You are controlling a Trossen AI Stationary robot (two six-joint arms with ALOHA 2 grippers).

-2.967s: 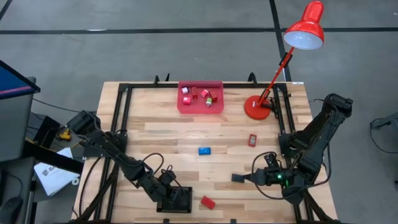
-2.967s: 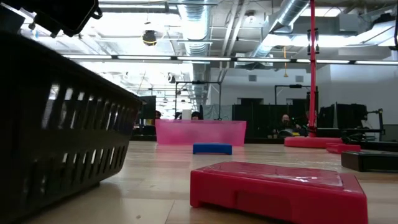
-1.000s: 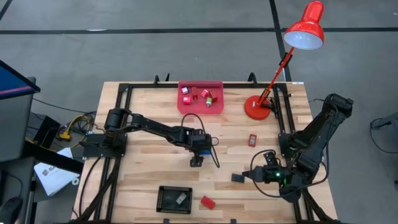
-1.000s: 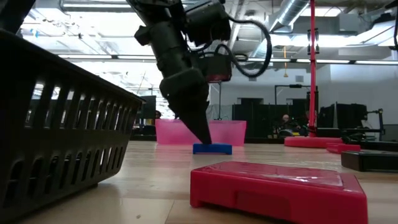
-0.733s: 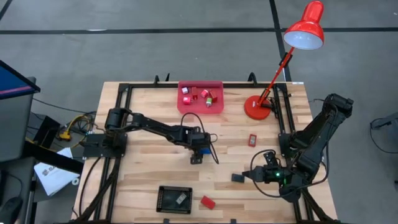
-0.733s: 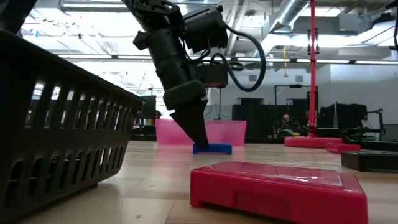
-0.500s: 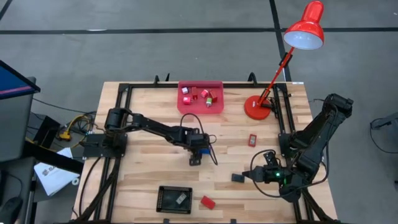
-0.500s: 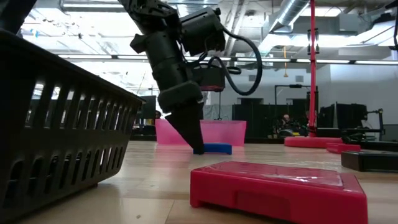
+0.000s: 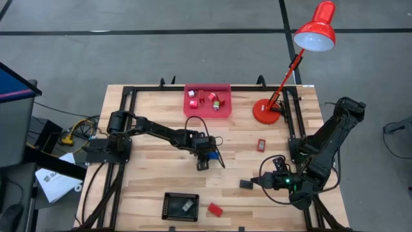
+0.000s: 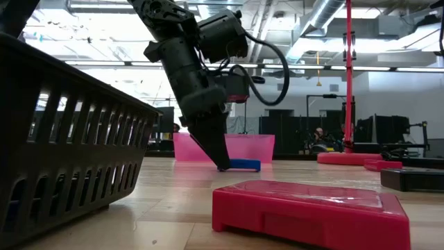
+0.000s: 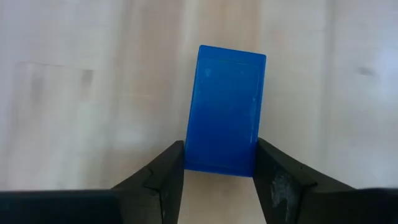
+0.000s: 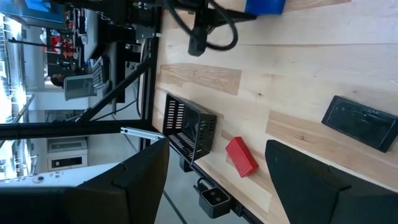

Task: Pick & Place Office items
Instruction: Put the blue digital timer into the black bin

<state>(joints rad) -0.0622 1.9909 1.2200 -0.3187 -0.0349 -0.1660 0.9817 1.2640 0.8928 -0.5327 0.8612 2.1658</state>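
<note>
Left gripper [image 11: 219, 177] at the blue block [image 11: 225, 109], mid-table.
Its 2 fingers [image 11: 163, 180] press the block's two long sides at one end, block flat on the wooden table [image 9: 161, 138]. Right gripper [image 9: 251, 183] waits raised at the table's right front, fingers spread, holding nothing, a black rectangle [image 12: 359, 123] just beside it. Red block [image 9: 215, 209] beside the black basket [image 9: 179, 206]; pink bin [image 9: 207, 111] holds small red pieces.

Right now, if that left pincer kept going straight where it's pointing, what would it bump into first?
The left pincer points down at the blue block, already between its fingers. Going on, it would likely meet the wooden table just beneath.
</note>
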